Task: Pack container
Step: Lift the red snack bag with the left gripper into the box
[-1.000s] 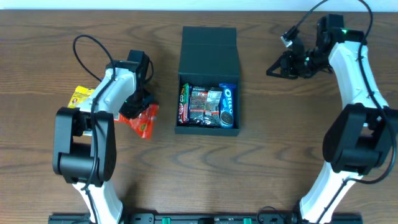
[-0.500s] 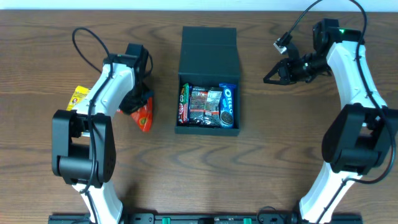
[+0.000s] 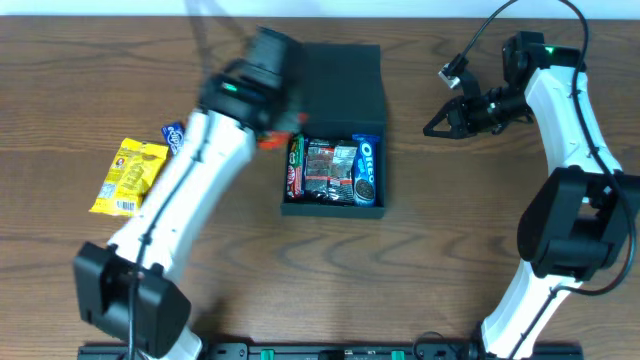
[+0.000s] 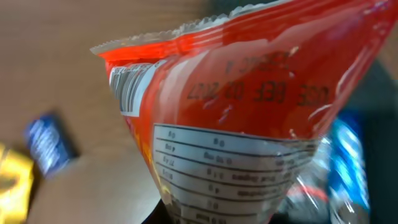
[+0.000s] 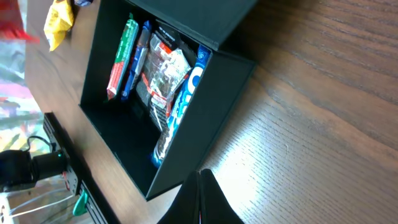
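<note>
Red packet (image 4: 249,93) in left gripper (image 3: 270,138) (tight)

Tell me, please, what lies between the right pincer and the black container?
Nothing but bare tabletop separates the right pincer and the container; the overhead view shows it.

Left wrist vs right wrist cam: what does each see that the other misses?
Left wrist only: the red packet close up, with its barcode and label print, filling the frame. Right wrist only: a green packet in the container, plus the right pincer, closed. Both: the yellow packet, the container's silver packets and blue Oreo pack (blurred in left wrist), and the red packet, only an edge blur in right wrist.
</note>
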You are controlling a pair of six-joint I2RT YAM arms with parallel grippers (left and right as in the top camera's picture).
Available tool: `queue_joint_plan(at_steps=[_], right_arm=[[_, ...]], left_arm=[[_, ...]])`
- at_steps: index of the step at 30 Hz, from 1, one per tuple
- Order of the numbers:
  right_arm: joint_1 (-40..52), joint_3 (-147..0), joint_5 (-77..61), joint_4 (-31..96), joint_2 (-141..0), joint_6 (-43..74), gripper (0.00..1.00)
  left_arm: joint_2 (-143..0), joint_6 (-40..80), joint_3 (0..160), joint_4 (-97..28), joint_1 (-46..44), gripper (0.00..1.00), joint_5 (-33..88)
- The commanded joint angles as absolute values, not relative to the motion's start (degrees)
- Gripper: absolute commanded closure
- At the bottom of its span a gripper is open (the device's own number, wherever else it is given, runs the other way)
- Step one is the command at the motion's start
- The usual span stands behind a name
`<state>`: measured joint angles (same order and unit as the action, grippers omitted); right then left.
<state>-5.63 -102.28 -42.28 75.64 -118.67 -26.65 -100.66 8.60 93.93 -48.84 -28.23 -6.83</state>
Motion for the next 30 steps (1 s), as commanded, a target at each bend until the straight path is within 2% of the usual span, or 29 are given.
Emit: queue_joint_plan(at_steps=[1,5,8,14,15,16,17,18,19,23,25,28,30], right_arm=[[-6.6,-103.4,-43.5,75.7,-118.5,-28.0,0.98],[-7.9,-103.4,-43.6,75.7,-118.5,-27.9,0.99],[-8.4,-103.4,-43.6,76.1,-118.5,-28.0,0.98],[-8.6,-103.4,-43.5,76.2,-118.5,-28.0,0.99],[-8.6,-103.4,-43.5,76.2,-118.5,-28.0,0.98],[-8.6,-103.4,-43.5,76.1,-118.5,-28.0,0.99],[-8.6,-103.4,-43.5,76.1,-118.5,-28.0,0.98],[-8.6,-103.4,-43.5,76.1,-118.5,-28.0,0.99],[-8.6,-103.4,-43.5,76.1,-118.5,-28.0,0.99],[-8.6,-103.4,-43.5,76.1,-118.5,-28.0,0.98],[-8.6,-103.4,-43.5,76.1,-118.5,-28.0,0.99],[-8.6,-103.4,-43.5,76.1,-118.5,-28.0,0.98],[-8.6,-103.4,-43.5,76.1,-118.5,-28.0,0.99]], left_arm=[[-103.9,-1.3,94.0,-48.7,-32.3,0.94,-7.4],[-107.9,-4.8,94.0,-48.9,-35.9,0.94,-1.0],[-109.6,-5.9,94.0,-48.5,-37.7,0.91,-1.0],[-112.8,-2.3,94.0,-49.5,-37.9,0.71,0.5],[-112.9,-1.9,94.0,-49.6,-37.9,0.62,0.6],[-113.0,-1.7,94.0,-49.5,-37.9,0.32,0.5],[-113.0,-1.7,94.0,-49.4,-38.0,0.15,0.5],[-112.9,-1.7,94.0,-49.2,-38.0,0.04,0.5],[-112.8,-1.7,94.0,-49.2,-38.0,0.03,0.5],[-112.7,0.0,95.7,-49.6,-37.8,0.05,0.2],[-112.7,0.0,97.3,-49.7,-37.8,0.12,0.2],[-112.7,0.0,98.5,-49.6,-37.7,0.58,0.2],[-112.7,0.0,98.5,-49.8,-37.5,0.72,0.8]])
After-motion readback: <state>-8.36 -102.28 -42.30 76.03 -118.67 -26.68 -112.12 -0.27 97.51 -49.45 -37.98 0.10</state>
